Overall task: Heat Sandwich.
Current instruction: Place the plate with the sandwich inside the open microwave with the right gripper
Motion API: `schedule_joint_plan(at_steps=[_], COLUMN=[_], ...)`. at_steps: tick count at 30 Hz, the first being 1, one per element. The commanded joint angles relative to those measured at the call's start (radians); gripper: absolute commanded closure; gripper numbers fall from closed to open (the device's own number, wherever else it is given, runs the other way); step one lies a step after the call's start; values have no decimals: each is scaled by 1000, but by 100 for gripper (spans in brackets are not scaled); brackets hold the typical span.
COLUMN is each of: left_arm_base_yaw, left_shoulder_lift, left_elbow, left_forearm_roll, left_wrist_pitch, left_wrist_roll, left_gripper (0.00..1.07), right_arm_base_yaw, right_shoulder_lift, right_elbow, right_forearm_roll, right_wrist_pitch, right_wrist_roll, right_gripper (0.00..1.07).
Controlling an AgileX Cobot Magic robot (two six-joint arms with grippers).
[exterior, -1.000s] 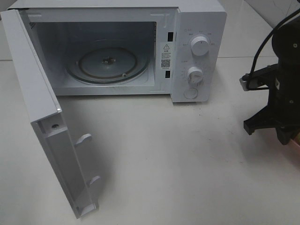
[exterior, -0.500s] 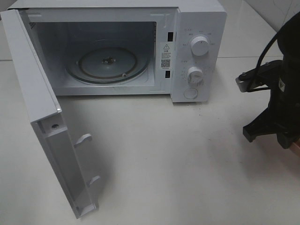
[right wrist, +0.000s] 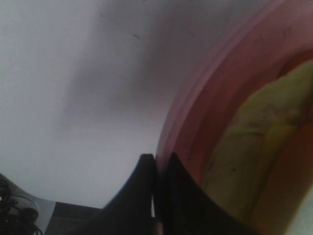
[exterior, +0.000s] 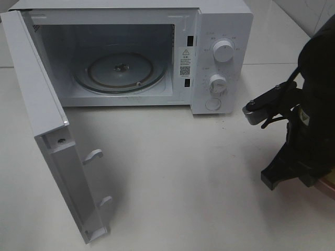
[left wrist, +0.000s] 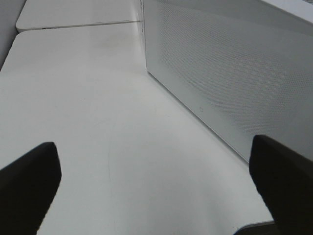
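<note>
One microwave, white, stands on a pale table, its door swung fully open twd the left of the high view, w/ a glass turntable on the cavity floor. Two dials on the control panel: upper knob above lower knob, w/ a round button beneath. One sandwich, pale yellow-green, lies on a pink plate and is seen only in the right wrist view. In the high view it is hidden behind the right arm at the far right edge, well apart from the microwave, and only a pinkish sliver of plate shows at the frame edge. One right gripper: black fingers pressed together, pinching the plate rim btwn them, clear of the sandwich. Whether the plate rests on the table or is lifted: cannot tell. One left gripper: fingers spread wide apart, low over the table, beside a white perforated panel of the microwave; out of sight in the high view.
</note>
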Motion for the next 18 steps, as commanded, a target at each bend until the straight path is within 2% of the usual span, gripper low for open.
schedule_joint_plan(at_steps=[1, 11, 18], left_arm_base_yaw=[-5, -5, -5], left_shoulder_lift=[-26, -26, -26], left_elbow=[-6, -6, -6], left_forearm_roll=[3, 3, 3], left_wrist_pitch=[-5, -5, -5], left_wrist_roll=[0, 0, 0], left_gripper=[3, 3, 3], right_arm_base_yaw=[27, 144, 264], right_shoulder_lift=[-26, -107, -141], right_elbow=[16, 58, 58], right_forearm_roll=[-20, -20, -22], right_wrist_pitch=[35, 77, 97], right_wrist_roll=[-1, 1, 32], right_gripper=[107, 107, 107])
